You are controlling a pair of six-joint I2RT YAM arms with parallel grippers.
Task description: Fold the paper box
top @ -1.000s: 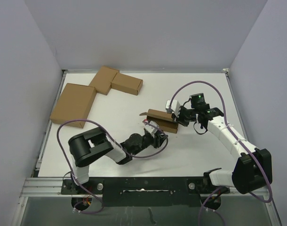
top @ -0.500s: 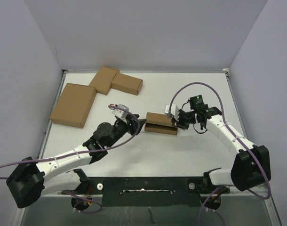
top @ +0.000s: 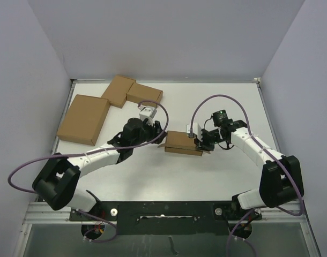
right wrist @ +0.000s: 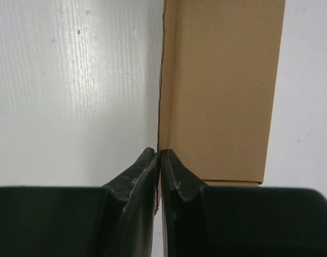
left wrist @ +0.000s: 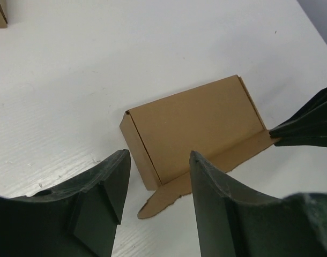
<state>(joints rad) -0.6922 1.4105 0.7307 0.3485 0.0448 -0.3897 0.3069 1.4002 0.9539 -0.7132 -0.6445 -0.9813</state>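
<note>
Sitting near the middle of your white table was item one, the paper box: plain brown cardboard, a small rectangular carton lying flat, its long sides running left to right. A narrow flap stuck out above the table along one long side, with a ragged, notched end toward your left arm.

Item two, your left gripper: jaws apart, holding nothing. It hung just beside the box's left end. Its wrist camera looked between the two dark fingers at the box's short end wall and top face.

Item three, your right gripper: at the box's right end, with both fingers pressed together. A thin cardboard edge of the box ran straight into the seam between them. From the left wrist view, its dark tips met the far corner of the flap. You had it clamped on that thin edge.

Item four, a large flat carton: brown, squarish, at the table's left edge, well apart from the box.

Item five, two small cartons: brown, touching at a corner, at the far left of the table, just beyond the large one.
</note>
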